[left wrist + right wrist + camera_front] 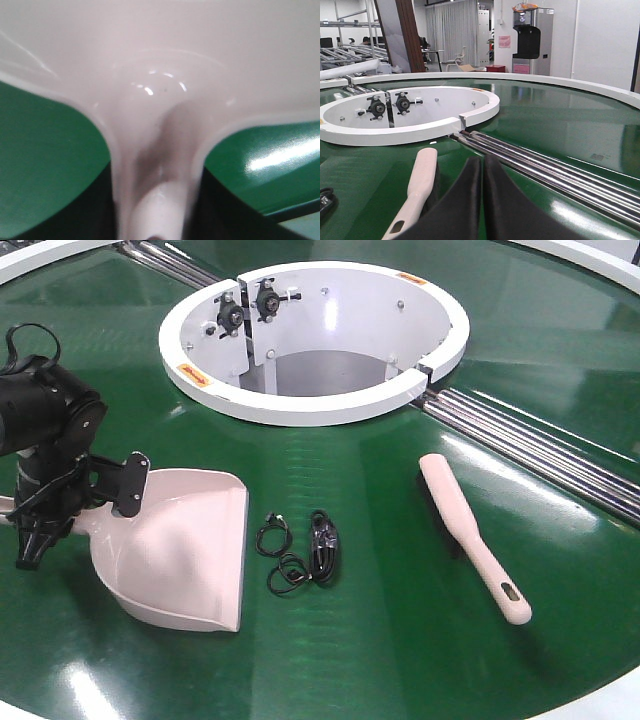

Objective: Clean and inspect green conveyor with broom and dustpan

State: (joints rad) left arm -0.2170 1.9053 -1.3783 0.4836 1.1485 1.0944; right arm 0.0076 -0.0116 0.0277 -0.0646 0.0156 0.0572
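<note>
The green conveyor (400,570) fills the front view, with its white-rimmed centre hole (310,405) and steel rollers (540,450). The pink dustpan (190,550) lies flat at the left, mouth facing right. My left gripper (68,504) is shut on its handle. In the left wrist view the handle runs from the dustpan (160,75) down between the dark fingers (95,215). The pink broom (470,535) lies on the belt at the right, handle towards me. My right gripper (483,160) is shut and empty, just right of the broom (420,175), well above the belt.
A tangle of black cable (305,550) lies on the belt between dustpan and broom; its edge shows in the right wrist view (324,200). The belt's white outer rim (590,255) curves at the back. The rollers (545,165) run right of my right gripper.
</note>
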